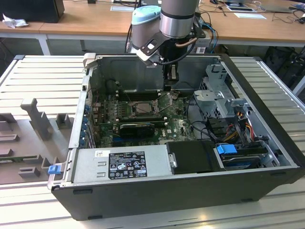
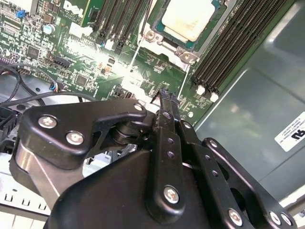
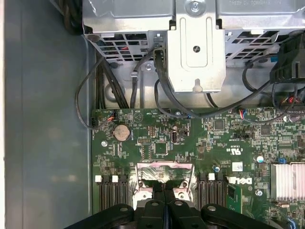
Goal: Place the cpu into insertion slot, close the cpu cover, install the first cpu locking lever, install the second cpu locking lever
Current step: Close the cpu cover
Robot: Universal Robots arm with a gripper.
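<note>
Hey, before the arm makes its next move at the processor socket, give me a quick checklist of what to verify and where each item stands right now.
1. Chip seated in the socket: ok, it lies flat inside.
2. Cover closed: not ok, it stands raised above the socket.
3. Fingers shut: ok, pressed together with no gap.
4. Fingers touching the cover: cannot tell; they sit close to its free edge.
5. Locking levers latched: cannot tell.
6. Cables away from the socket: ok, they run along the board's far edge by the metal cage.
</note>
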